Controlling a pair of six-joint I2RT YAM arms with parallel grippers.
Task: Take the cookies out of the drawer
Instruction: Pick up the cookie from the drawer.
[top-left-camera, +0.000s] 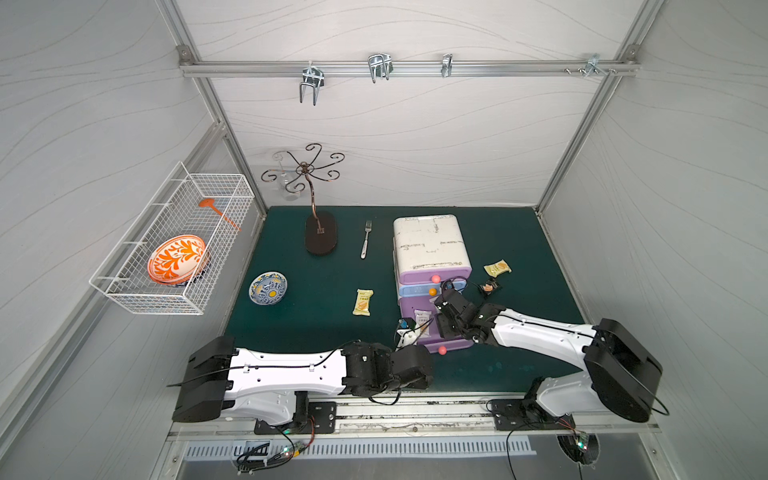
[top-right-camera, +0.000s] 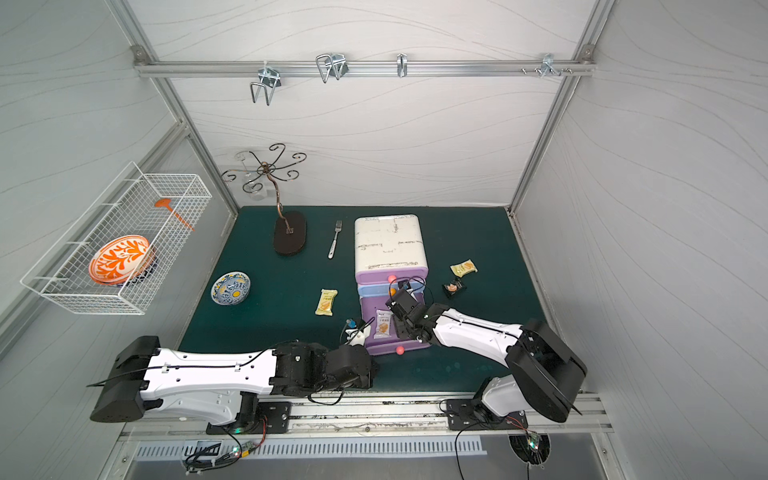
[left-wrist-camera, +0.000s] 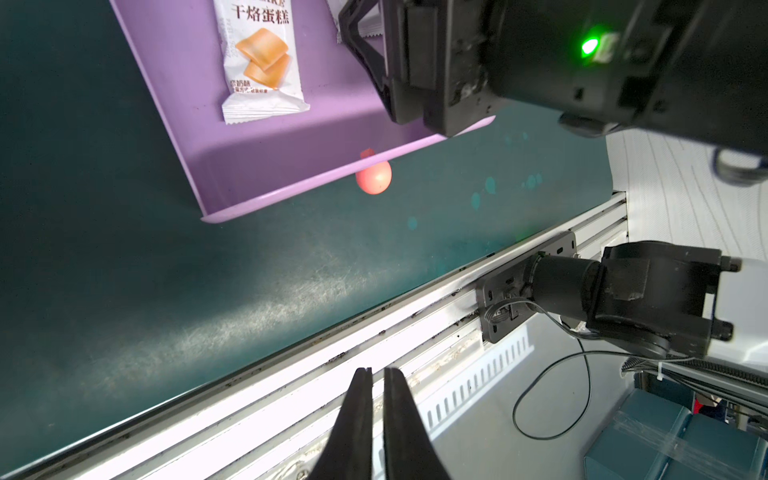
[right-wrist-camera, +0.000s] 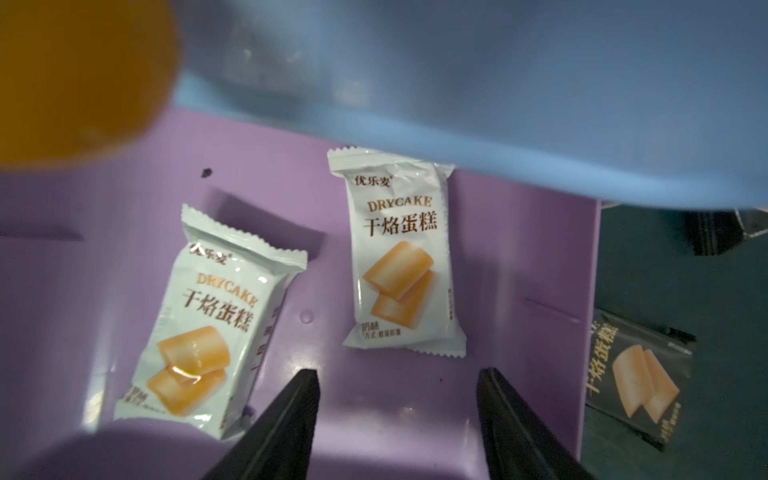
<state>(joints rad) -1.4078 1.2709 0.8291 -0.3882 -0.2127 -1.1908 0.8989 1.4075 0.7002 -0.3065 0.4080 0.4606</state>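
Green mat (top-left-camera: 324, 316): my right gripper (right-wrist-camera: 399, 374) hangs wide, empty, over two white cookies (right-wrist-camera: 399, 257) in the purple drawer (right-wrist-camera: 104, 270); my left gripper (left-wrist-camera: 378, 372), nearly closed, empty, sits at its seven o'clock.

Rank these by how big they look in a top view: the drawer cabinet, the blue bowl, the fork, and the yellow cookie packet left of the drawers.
1. drawer cabinet
2. blue bowl
3-4. fork and yellow cookie packet: unranked, since the fork is longer but much thinner.
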